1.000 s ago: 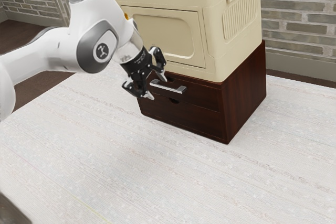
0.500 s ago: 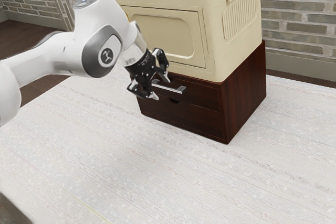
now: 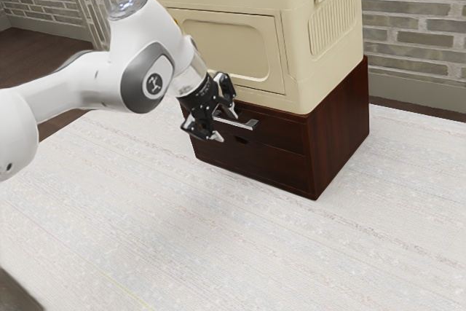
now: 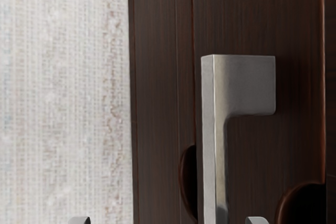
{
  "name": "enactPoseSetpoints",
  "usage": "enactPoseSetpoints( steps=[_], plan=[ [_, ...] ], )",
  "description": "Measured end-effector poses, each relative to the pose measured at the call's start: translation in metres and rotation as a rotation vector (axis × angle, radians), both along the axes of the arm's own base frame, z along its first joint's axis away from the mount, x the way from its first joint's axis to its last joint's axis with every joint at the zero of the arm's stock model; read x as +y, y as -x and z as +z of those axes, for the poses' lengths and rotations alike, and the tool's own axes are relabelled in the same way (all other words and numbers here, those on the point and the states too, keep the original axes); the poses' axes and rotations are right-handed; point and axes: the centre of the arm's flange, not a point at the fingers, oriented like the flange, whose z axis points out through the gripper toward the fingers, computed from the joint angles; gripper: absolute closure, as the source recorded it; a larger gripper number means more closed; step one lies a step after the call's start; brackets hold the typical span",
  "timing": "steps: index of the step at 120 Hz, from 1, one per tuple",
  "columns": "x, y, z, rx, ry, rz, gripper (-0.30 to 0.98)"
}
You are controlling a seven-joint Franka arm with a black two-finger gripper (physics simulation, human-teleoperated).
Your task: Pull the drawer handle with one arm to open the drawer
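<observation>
Shifted: one tool (image 3: 228, 127) | two fingers (image 3: 216, 137), spread | one handle (image 3: 248, 124)

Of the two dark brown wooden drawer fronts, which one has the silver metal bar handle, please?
The upper drawer front, just beneath the boxy cream-coloured cabinet. It carries the silver metal bar handle; the lower drawer front shows none.

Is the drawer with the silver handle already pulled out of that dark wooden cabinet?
No, the drawer front with the silver handle sits flush in the dark wooden cabinet.
</observation>
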Motion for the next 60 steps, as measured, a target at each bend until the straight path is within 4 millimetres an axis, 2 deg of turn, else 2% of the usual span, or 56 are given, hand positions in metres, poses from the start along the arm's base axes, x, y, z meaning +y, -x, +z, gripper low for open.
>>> enactPoseSetpoints(
  steps=[12,60],
  plan=[
    [0.0004,0.0002,0.0011,-0.004,0.003,0.003,0.37],
    [0.0015,0.0016,0.0044,-0.009,0.015,0.012,0.67]
  ],
)
